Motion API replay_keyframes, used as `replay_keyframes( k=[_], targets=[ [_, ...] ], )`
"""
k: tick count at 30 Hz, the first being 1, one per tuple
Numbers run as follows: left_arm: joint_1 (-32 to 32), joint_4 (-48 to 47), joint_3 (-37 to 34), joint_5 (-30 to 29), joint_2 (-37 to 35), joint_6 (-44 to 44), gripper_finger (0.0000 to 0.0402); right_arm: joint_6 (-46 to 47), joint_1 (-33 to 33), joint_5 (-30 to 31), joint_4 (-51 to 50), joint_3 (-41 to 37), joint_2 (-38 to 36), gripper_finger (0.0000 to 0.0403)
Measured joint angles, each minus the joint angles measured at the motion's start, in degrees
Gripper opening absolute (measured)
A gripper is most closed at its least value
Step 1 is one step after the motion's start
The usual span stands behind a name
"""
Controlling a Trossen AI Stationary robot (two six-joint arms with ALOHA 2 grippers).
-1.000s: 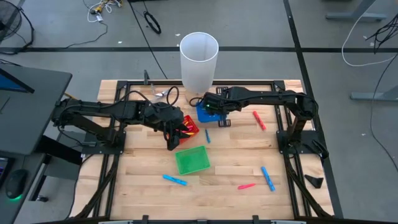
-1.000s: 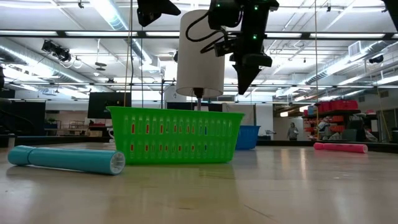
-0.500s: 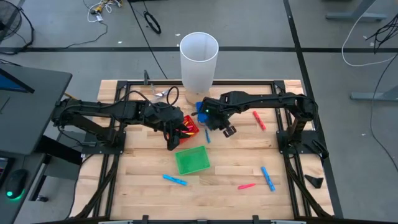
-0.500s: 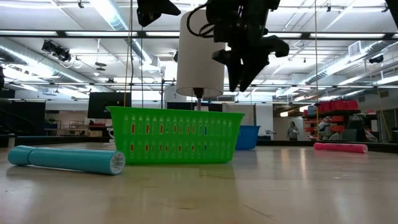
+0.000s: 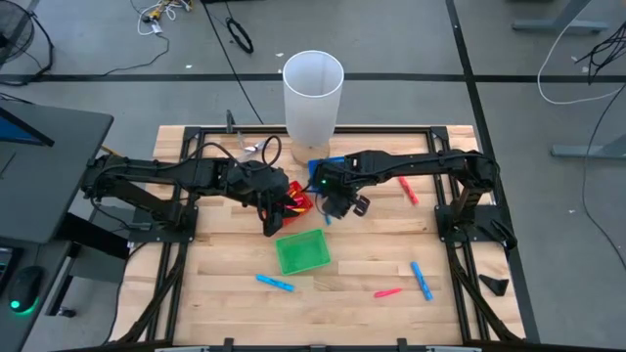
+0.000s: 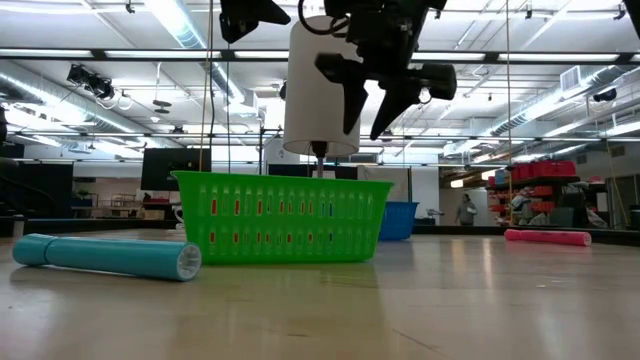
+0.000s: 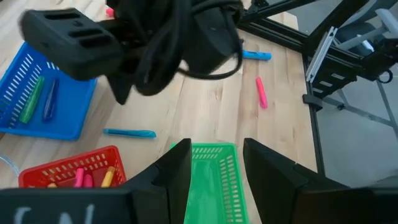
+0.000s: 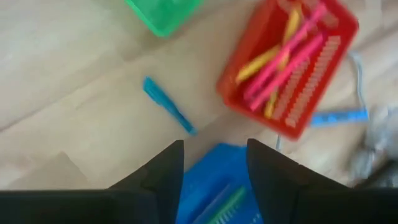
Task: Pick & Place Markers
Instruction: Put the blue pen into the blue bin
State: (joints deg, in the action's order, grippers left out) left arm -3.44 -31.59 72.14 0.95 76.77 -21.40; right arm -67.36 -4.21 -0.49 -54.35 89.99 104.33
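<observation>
- Over mid-surface, just beside the blue basket (image 5: 327,168): right gripper (image 5: 342,205) up in the air, fingers spread apart, nothing between them.
- Right wrist view looks down past those fingers onto the blue basket, with a loose light blue marker (image 8: 168,112) lying bare on the surface (image 5: 372,254) next to it.
- Same marker shows from above right under the right gripper, between the red basket (image 5: 299,200) and the blue one.
- Left gripper (image 5: 275,221) sits over the gap between red and green baskets, fingers parted, empty.
- Red basket holds pink and yellow markers (image 8: 292,53); blue basket holds a green and a blue stick (image 7: 37,99); green basket (image 5: 301,252) looks empty.
- Loose ones left: blue marker (image 5: 275,284) near the front left, pink marker (image 5: 387,291) and blue marker (image 5: 422,280) front right, red marker (image 5: 408,189) by the right arm.
- White cylinder (image 5: 313,96) stands behind the baskets.
- My read: right arm is between drops, lining up on the light blue marker below. Next move needs a straight descent, fingers straddling the stick across its short axis, clear of both basket walls.
- Roughly half sorted, I'd say.
- No readable labels or brands anywhere.
</observation>
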Motion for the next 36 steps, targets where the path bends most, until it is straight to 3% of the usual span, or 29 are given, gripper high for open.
replay_keyframes(
  k=[4,13,22,28,32,36],
  targets=[
    [0.0,0.1,0.1,0.0,0.0,-0.5,0.0151,-4.3,-0.2,-4.2,1.6,-1.0,0.6,0.0175],
    [0.0,0.5,0.1,0.0,0.0,-0.5,0.0151,-8.2,-0.7,-4.3,11.3,-8.1,4.5,0.0175],
    [0.0,0.4,0.1,0.0,0.0,0.1,0.0151,-12.5,-0.9,-1.5,13.6,-8.8,13.0,0.0175],
    [0.0,0.4,0.1,0.0,0.0,0.2,0.0151,-14.2,-2.2,-3.1,14.1,-8.5,14.8,0.0175],
    [0.0,0.3,0.1,0.0,0.0,0.2,0.0151,-14.8,-3.1,-6.3,12.2,-8.5,14.9,0.0158],
    [0.0,0.3,0.1,0.0,0.0,1.3,0.0151,-14.3,-3.4,-7.2,10.7,-8.5,14.9,0.0115]
  ],
)
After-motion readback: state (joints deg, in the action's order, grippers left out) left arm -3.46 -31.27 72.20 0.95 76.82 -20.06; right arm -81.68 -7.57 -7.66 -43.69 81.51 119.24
